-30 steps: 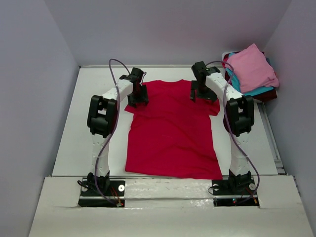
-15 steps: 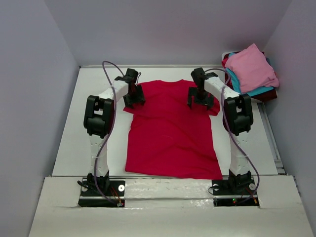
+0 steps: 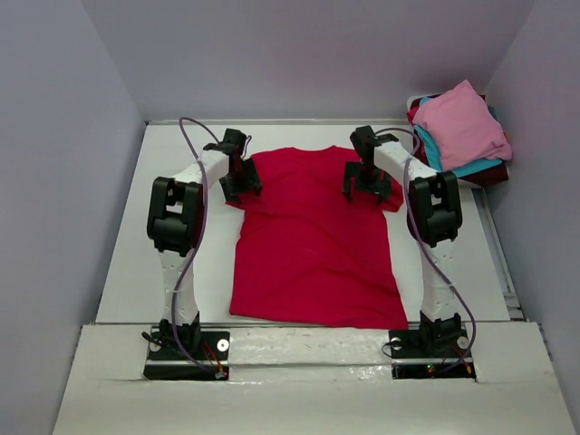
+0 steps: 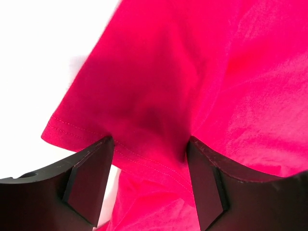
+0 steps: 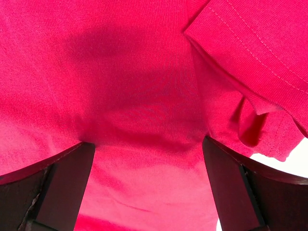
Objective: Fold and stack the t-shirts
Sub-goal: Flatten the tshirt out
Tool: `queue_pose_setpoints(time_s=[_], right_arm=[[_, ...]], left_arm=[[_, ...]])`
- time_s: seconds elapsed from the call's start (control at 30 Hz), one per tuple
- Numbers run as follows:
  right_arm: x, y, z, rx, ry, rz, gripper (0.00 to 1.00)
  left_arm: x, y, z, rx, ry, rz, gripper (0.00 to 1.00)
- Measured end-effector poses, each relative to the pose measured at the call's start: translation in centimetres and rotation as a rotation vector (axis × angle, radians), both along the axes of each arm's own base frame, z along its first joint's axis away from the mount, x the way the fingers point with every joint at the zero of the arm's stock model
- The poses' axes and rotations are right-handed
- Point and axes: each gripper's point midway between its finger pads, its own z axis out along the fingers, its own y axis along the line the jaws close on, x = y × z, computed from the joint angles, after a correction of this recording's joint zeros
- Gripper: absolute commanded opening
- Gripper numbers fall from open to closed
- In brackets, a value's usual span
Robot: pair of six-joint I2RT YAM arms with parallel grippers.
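Red t-shirt (image 3: 313, 245): matt knit cloth, fine rib visible up close, stitched double hem on the sleeves, soft creases. Jaws on both arms: matt black plastic, edges faintly scuffed. Bench (image 3: 127, 272): smooth white, flat finish with a slight sheen. Left arm (image 3: 177, 263) and right arm (image 3: 435, 272): smooth white shells, matt black joint housings. Far right pile: pink t-shirt (image 3: 462, 122) and teal t-shirt (image 3: 464, 169), same soft matt cloth. Near ledge (image 3: 308, 349): white, uneven, a bit glossy.

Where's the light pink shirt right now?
In the top view, the light pink shirt lies atop the pile at the far right, just right of the right hand.
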Motion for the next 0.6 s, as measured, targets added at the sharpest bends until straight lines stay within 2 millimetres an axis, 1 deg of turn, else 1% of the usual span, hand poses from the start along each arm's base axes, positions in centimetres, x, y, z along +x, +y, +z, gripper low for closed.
queue_pose_setpoints(time_s=[0.13,0.3,0.43,0.5,0.6], right_arm=[[0.0,0.0,0.0,-0.001,0.0,0.003,1.0],[0.0,0.0,0.0,-0.002,0.0,0.006,1.0],[0.0,-0.1,0.0,-0.003,0.001,0.007,1.0],[0.0,-0.1,0.0,-0.004,0.001,0.007,1.0],[0.0,-0.1,0.0,-0.006,0.0,0.01,1.0]], left_arm=[[0.4,0.8,0.1,-0.028,0.0,0.021,0.74],[1.5,3.0,0.2,-0.057,-0.002,0.079,0.75],[3.1,4.0,0.3,-0.077,-0.018,0.109,0.75],[3.8,4.2,0.4,-0.081,-0.024,0.114,0.76],[5.7,4.2,0.5,-0.087,-0.045,0.116,0.76]])
